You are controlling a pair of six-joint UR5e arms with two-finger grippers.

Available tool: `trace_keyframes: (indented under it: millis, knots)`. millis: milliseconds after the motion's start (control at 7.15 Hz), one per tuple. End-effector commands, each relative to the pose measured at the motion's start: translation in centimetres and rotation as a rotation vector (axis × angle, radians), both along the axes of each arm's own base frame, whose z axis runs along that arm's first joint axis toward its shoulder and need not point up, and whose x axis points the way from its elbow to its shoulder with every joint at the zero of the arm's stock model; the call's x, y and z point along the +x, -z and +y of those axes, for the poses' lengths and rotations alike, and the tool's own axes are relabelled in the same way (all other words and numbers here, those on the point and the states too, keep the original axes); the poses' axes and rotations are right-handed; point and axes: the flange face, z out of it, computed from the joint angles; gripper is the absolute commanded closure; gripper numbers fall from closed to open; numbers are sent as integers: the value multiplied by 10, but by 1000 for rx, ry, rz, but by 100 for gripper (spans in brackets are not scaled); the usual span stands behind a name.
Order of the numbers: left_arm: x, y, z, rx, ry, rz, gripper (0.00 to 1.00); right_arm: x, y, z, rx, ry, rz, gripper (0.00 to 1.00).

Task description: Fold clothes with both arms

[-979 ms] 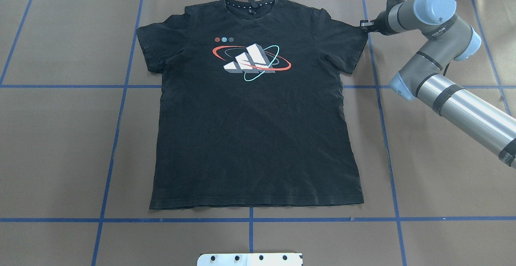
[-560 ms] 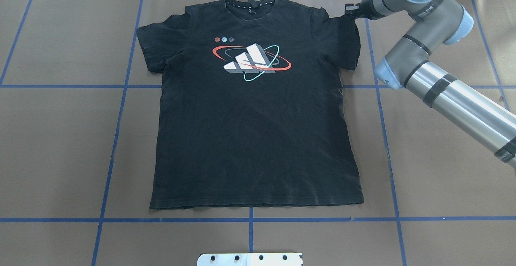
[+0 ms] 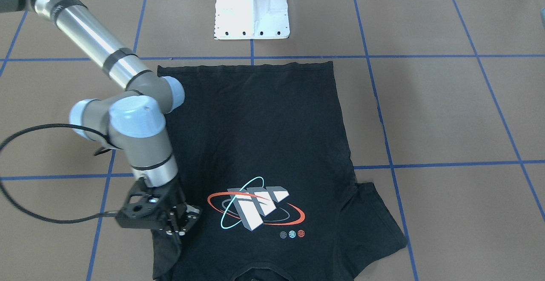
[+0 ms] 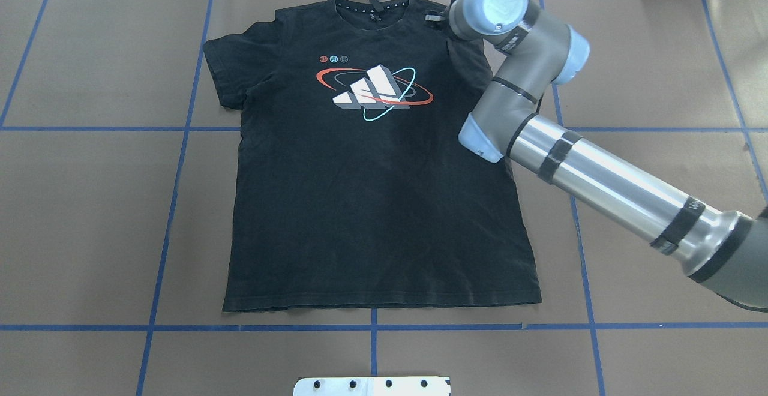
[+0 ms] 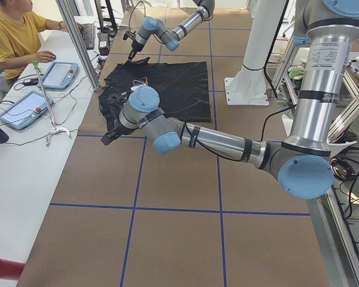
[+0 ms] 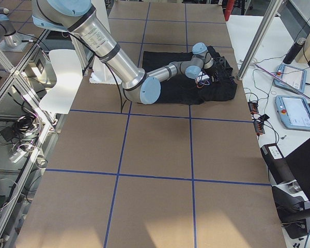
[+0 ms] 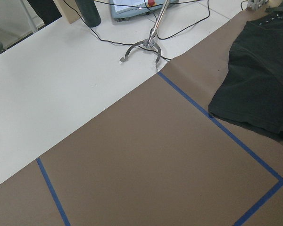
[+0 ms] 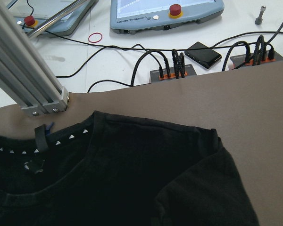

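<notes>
The black T-shirt (image 4: 372, 204) lies flat on the brown table, logo (image 4: 375, 93) up and collar at the far edge. My right gripper (image 4: 433, 18) is shut on the shirt's right sleeve (image 4: 465, 54) and holds it lifted and folded inward over the shoulder, near the collar. In the front-facing view the right gripper (image 3: 178, 226) pinches the fabric, and the sleeve (image 3: 167, 251) hangs below it. The other sleeve (image 4: 225, 72) lies flat. My left gripper (image 5: 109, 136) shows only in the exterior left view, beside that sleeve (image 7: 254, 89); I cannot tell if it is open.
The white pedestal base (image 3: 252, 8) stands at the near table edge. An aluminium post (image 8: 33, 89) rises just behind the collar. Cables and teach pendants (image 8: 167, 12) lie past the far edge. An operator in yellow (image 5: 12, 36) sits there. Blue tape lines (image 4: 174, 204) cross the table.
My right gripper has moved left from the outer edge of the sleeve toward the collar, carrying the sleeve up and inward over the shoulder. The rest of the shirt has not moved.
</notes>
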Motion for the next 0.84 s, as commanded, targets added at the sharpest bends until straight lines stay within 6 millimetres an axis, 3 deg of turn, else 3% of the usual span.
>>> trace_keyframes:
  millis: [0,140,280,420,560,700]
  knots:
    - [0,-1,0,0,0,0,0,-34,-3,7,-17,-9,30,100]
    - [0,0,0,0,0,0,0,-41,-7,12,-14,-8,42,100]
    - [0,0,0,1,-1,-1,0,-45,-9,15,-13,-4,45,1]
    - [0,0,0,4,1,-3,0,-46,-4,16,-8,-8,41,0]
    - [3,0,0,5,-3,-5,0,-34,6,10,1,1,25,0]
    - [19,5,-4,10,-27,-2,0,-5,15,-1,-36,62,-5,0]
